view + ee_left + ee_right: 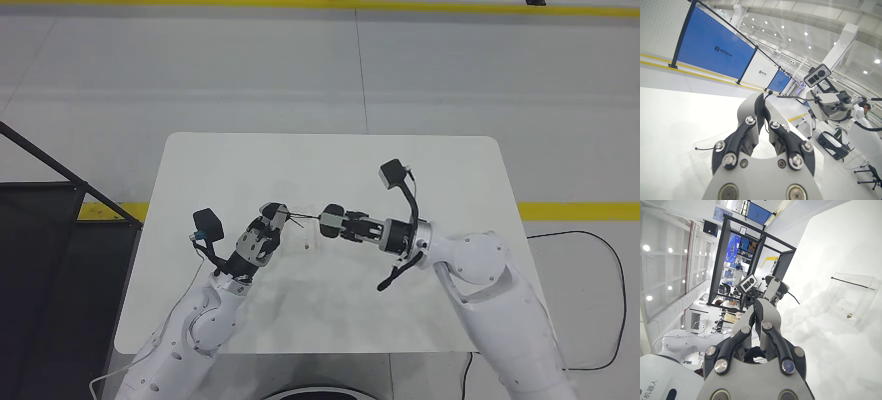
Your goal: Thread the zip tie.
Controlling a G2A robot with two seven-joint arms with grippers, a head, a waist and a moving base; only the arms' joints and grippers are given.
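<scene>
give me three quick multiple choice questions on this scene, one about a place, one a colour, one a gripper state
1. Where does the spare zip tie lie?
A on the floor
B at the clear box on the table
C on a chair

2. What colour is the zip tie in the left gripper?
A black
B red
C yellow

3. How is the left gripper?
A open, empty
B open around the box
C shut on the zip tie

Key: B, it lies along the box's edge; A, head and strap are black; C, the pads press together with the strap between them.
</scene>
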